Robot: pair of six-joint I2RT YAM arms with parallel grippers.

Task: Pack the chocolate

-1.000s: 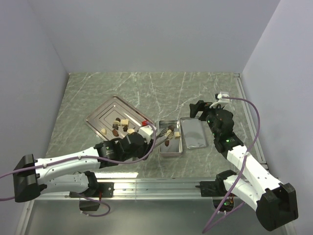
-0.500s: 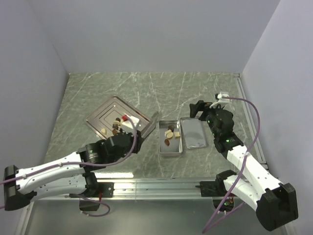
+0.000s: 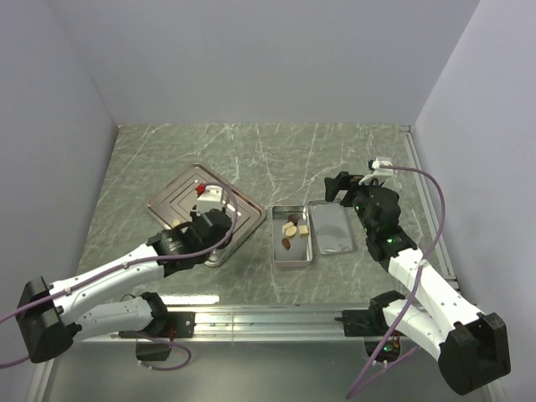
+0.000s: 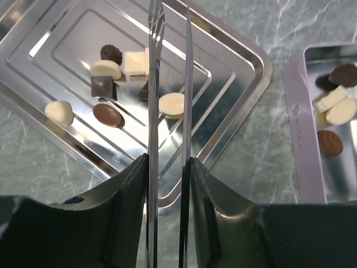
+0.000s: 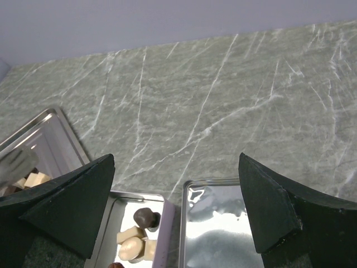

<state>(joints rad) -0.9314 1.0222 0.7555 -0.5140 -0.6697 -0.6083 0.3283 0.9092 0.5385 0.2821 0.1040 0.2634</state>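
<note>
1. Left wrist view: the left gripper (image 4: pixel 167 163) had its fingers (image 4: pixel 125 206) pressed on a pair of thin metal tongs (image 4: pixel 153 111). The tongs ran straight forward from between the fingers, above the steel tray (image 4: pixel 234 78).
2. The two blades of the tongs stood a little apart. No piece was visible between them near the tips.
3. Several chocolate pieces (image 4: pixel 107 114), dark and cream ones, lay on the tray ahead of the fingers. Most of them were to the left of the blades.
4. One cream piece (image 4: pixel 171 104) lay on the tray under the tongs and showed through the gap between the blades. It was not pinched.
5. To the right of these fingers, off the tray, stood the open tin (image 4: pixel 295 128). A few more pieces lay in it, dark and cream mixed.
6. In the top view, the tin stood just beside the tray. The lid (image 3: pixel 331 226) lay just beside the tin on its other side, with the shiny inner face up.
7. In the right wrist view, the right gripper (image 5: pixel 175 162) hung above the table (image 5: pixel 223 100). Its fingers (image 5: pixel 61 206) were spread wide and held nothing.
8. Below it, the tin with the pieces was nearer the left finger and the lid was nearer the right finger. A corner of the tray showed beyond the left finger.
</note>
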